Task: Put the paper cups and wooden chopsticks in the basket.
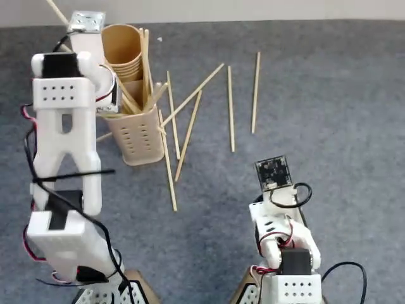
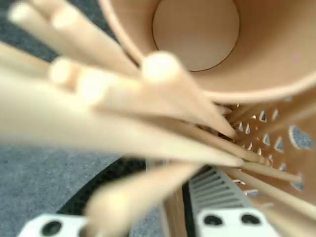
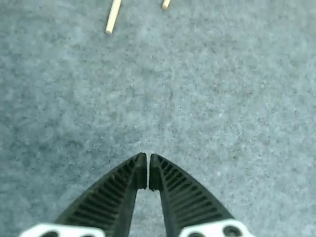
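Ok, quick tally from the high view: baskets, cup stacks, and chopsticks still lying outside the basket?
Basket: 1
Stack of paper cups: 1, inside the basket
Loose chopsticks outside the basket: 6
Total: 8
There are more chopsticks in the basket, but they are too bunched to count.

Loose chopsticks [image 1: 231,111] crisscross the carpet [image 1: 335,126] beside the basket [image 1: 136,142] — open carpet surrounds the right claw [image 3: 148,163].
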{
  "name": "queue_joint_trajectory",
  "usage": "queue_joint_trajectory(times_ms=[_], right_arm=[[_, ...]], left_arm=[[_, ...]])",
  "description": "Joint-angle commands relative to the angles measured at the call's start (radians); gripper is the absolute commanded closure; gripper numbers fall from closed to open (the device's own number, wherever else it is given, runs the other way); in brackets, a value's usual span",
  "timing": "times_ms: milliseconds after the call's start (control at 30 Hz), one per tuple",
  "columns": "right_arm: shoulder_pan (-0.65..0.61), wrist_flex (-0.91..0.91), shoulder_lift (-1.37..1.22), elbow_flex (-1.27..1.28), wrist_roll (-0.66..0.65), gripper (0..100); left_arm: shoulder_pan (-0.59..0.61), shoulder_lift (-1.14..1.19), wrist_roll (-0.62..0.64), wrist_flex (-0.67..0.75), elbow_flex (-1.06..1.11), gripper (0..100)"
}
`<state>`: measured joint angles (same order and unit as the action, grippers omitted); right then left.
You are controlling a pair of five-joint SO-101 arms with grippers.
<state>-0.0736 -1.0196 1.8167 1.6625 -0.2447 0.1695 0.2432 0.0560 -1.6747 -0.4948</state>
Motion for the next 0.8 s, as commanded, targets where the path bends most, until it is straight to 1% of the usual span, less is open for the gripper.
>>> queue_joint_trajectory(times_ms=[0, 33, 67, 133, 200, 233, 333, 433, 567, 767], right_arm=[[-0.010, -0.004, 0.016, 0.125, -0.011, 97.1], [-0.010, -0.004, 0.016, 0.125, -0.011, 97.1], [-0.010, -0.002, 0.016, 0.125, -0.011, 97.1], [-0.010, -0.002, 0.016, 0.125, -0.011, 97.1], [-0.010, -0.002, 0.016, 0.125, -0.011, 97.1], [-0.010, -0.002, 0.018, 0.125, -0.011, 97.1], [-0.010, -0.002, 0.018, 0.125, -0.011, 97.1], [-0.010, 0.005, 0.018, 0.125, -0.011, 97.1], [-0.010, 0.031, 0.018, 0.128, -0.011, 97.1], [-0.010, 0.031, 0.018, 0.128, -0.011, 97.1]], left_arm=[[-0.007, 0.099, -0.014, 0.031, -0.008, 86], [-0.013, 0.127, -0.060, 0.038, -0.010, 87], [-0.013, 0.153, -0.118, 0.051, -0.012, 90], [0.002, 0.186, -0.204, 0.061, -0.056, 100], [0.048, 0.209, -0.238, 0.040, -0.140, 98], [0.070, 0.222, -0.252, 0.015, -0.199, 99], [0.116, 0.282, -0.342, -0.089, -0.386, 100], [0.166, 0.328, -0.356, -0.103, -0.464, 100], [0.206, 0.349, -0.358, -0.103, -0.455, 100], [0.249, 0.305, -0.358, -0.101, -0.460, 100]])
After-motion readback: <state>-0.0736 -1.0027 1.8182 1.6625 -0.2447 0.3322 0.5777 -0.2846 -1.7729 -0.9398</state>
